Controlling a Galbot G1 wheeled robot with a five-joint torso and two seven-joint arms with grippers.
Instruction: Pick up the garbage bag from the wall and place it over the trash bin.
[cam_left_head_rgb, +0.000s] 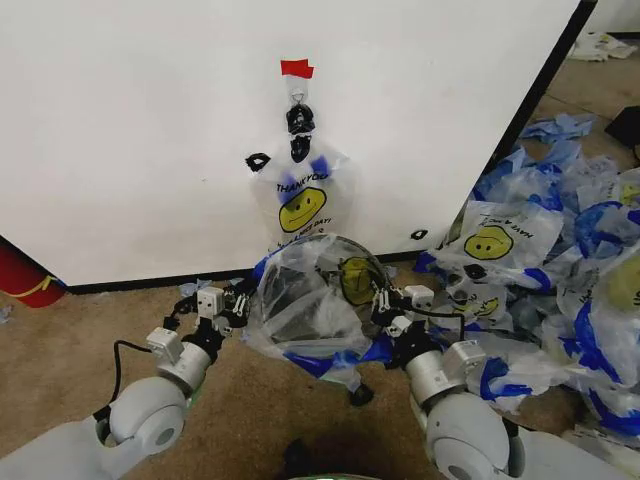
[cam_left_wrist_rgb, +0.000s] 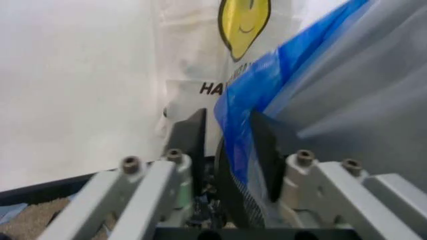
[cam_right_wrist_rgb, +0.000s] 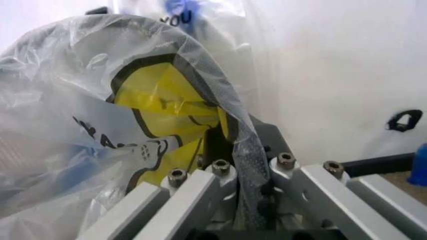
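surroundings: a heap of identical bags (cam_left_head_rgb: 560, 270) fills the right side of the head view, on the brown floor beside the wall's black edge. a red object (cam_left_head_rgb: 22, 278) sits at the left edge, at the wall's foot. small black scraps (cam_left_head_rgb: 258, 160) cling to the wall, and one dark scrap lies on the floor below the bin.

count: one wall (cam_left_head_rgb: 140, 130), white, across the upper frame, with a red tape strip (cam_left_head_rgb: 296, 68) and a hook (cam_left_head_rgb: 298, 95) at top centre. one smiley bag (cam_left_head_rgb: 300, 200) hangs from that hook. one bin (cam_left_head_rgb: 345, 262) at lower centre, its black rim showing through plastic. one garbage bag (cam_left_head_rgb: 300, 310) draped over the bin, touching the hanging bag's lower edge.

grippers: left gripper (cam_left_head_rgb: 236, 305) at the bin's left side, fingers (cam_left_wrist_rgb: 192, 145) parted, the bag's blue edge between them. right gripper (cam_left_head_rgb: 382, 305) at the bin's right side, fingers clamped on bag film against the rim.
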